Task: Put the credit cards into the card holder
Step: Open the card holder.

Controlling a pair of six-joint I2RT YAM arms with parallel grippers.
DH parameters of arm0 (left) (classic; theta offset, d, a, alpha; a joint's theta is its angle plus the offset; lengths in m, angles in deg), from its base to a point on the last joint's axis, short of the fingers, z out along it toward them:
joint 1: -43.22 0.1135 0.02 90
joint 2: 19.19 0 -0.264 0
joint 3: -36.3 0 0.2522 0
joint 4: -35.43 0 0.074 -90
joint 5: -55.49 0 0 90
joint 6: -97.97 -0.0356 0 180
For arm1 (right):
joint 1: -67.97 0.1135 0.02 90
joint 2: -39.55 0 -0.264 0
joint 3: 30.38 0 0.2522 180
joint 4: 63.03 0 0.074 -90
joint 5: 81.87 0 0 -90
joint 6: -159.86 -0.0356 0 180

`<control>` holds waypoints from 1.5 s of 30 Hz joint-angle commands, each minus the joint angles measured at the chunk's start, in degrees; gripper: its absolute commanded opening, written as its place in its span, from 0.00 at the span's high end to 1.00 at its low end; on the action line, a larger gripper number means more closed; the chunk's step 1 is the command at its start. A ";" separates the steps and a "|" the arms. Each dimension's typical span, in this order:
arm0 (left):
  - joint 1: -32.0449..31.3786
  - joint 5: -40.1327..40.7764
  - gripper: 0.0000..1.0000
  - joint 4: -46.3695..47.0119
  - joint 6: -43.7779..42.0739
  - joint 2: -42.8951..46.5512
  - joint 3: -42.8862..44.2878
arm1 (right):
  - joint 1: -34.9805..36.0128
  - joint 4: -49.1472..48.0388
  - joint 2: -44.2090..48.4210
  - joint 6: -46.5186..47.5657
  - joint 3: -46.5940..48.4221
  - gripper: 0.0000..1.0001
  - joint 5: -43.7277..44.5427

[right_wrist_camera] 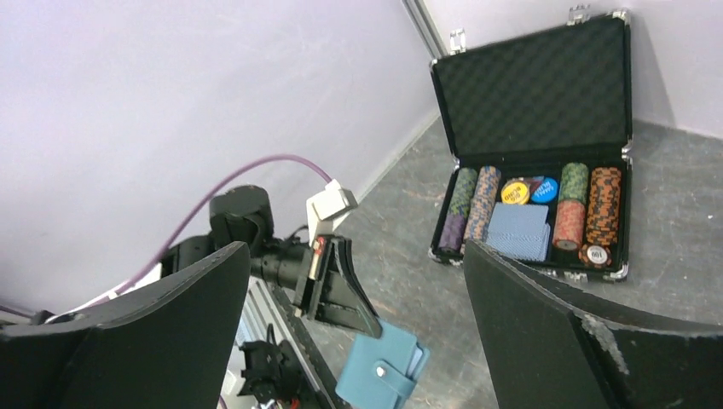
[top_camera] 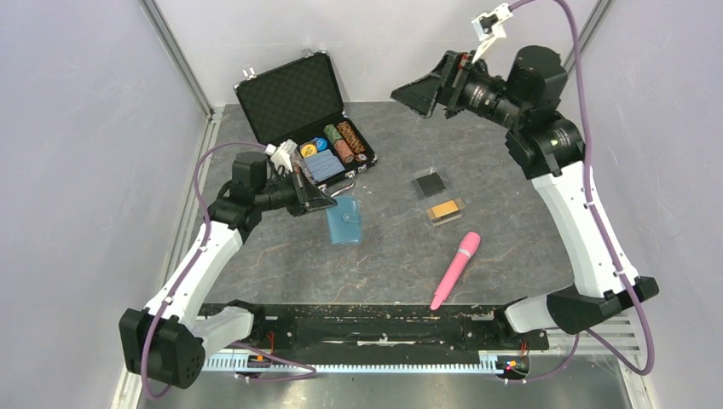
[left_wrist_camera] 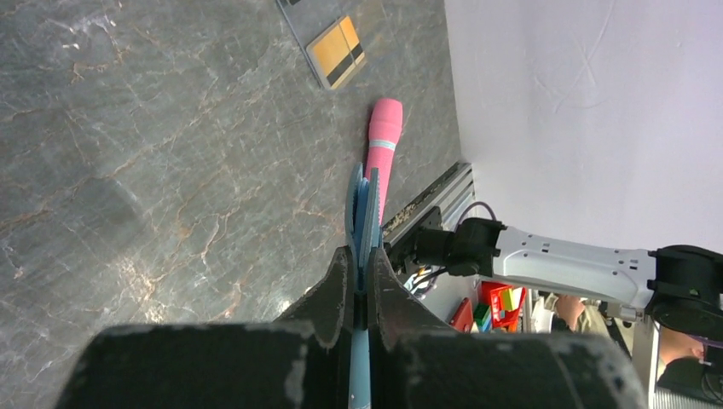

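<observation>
The card holder [top_camera: 345,220] is seen left of centre in the top view, gripped at its upper-left edge by the left gripper [top_camera: 326,202], whose jaws are closed on it. In the left wrist view the teal leaves are pinched edge-on between the fingers and are slightly spread at the far end. The holder's long axis runs down the frame from the grip, and it appears to be held off the table [top_camera: 256,256], though contact cannot be ruled out. The credit cards are found to its right, near the middle of the frame: a black card [top_camera: 429,183] and, just below and right of it, a gold-orange card [top_camera: 445,210]. Each lies flat, with its long axis running roughly left to right and tilted slightly upward to the right. The right gripper [top_camera: 416,98] is held high in the upper middle of the frame, its jaws wide apart and nothing between them. The cards lie below it in the frame, well apart from it. With the left gripper occupied, the right arm is judged the one free to fetch a card. A descent toward the black card, the nearer of the two, is called for. A pink cylinder [top_camera: 456,268] lies to the lower right of the cards, and an open black case [top_camera: 294,98] of chips stands at upper left.
</observation>
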 commanded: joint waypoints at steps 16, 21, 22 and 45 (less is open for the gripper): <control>-5.11 2.85 0.98 1.09 -7.09 -0.49 -3.65 | -5.27 -11.86 3.61 -12.49 -8.14 0.02 -6.88; -5.55 2.68 0.98 1.04 -7.70 -0.76 -3.23 | -5.63 -13.76 4.04 -13.05 -10.83 0.02 -6.43; -5.56 2.68 0.98 0.96 -7.87 -0.81 -3.25 | -5.71 -14.27 4.12 -13.49 -11.17 0.02 -6.67; -5.66 1.09 0.98 -1.02 -10.46 -4.29 0.68 | -8.48 -23.14 6.49 -19.64 -16.95 0.02 -6.81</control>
